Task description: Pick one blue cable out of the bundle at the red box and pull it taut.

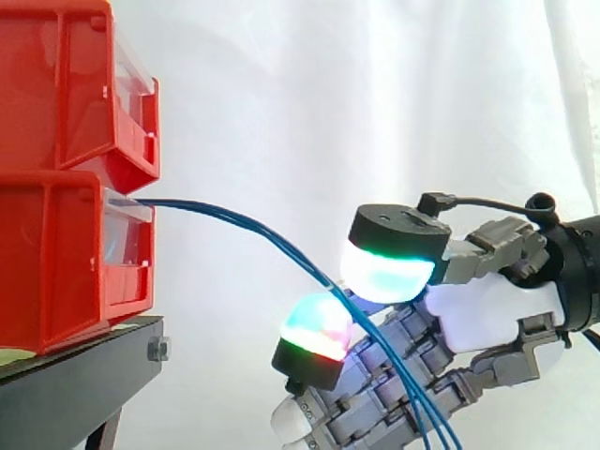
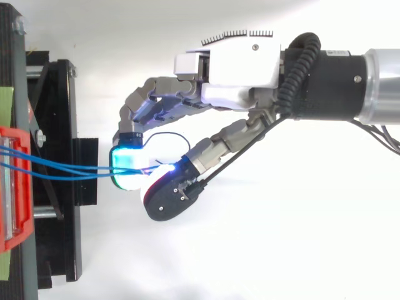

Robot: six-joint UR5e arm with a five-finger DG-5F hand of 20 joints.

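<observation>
Several thin blue cables [image 1: 253, 230] leave the front of the lower red bin [image 1: 56, 253] and arc down to the right, still slack. They run between two glowing fingertips [image 1: 389, 272] of my hand [image 1: 487, 314] and hang on below it. In the top view the cables [image 2: 69, 170] stretch from the red bin [image 2: 9, 187] to the same two pads [image 2: 128, 165], which are curled toward each other but do not yet pinch the strands. I cannot tell how many strands lie between the pads. The remaining fingers are curled beneath the palm [image 2: 237, 75].
A second red bin [image 1: 66, 84] is stacked on the lower one. Both rest on the black stand [image 1: 75, 384], also seen from above [image 2: 62, 219]. A white curtain hangs behind. The arm enters from the right.
</observation>
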